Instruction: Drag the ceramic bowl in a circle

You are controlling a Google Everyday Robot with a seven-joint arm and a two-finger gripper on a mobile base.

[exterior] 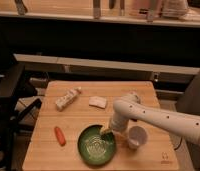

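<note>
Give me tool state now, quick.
Tool: open, at the ceramic bowl's upper right rim, holding nothing that can be seen.

A wooden table (48,150) was seen bearing a carrot (59,135) near its left edge, a bottle and a pale cloth (98,102) farther back, and a white cup (136,136) at right.
</note>
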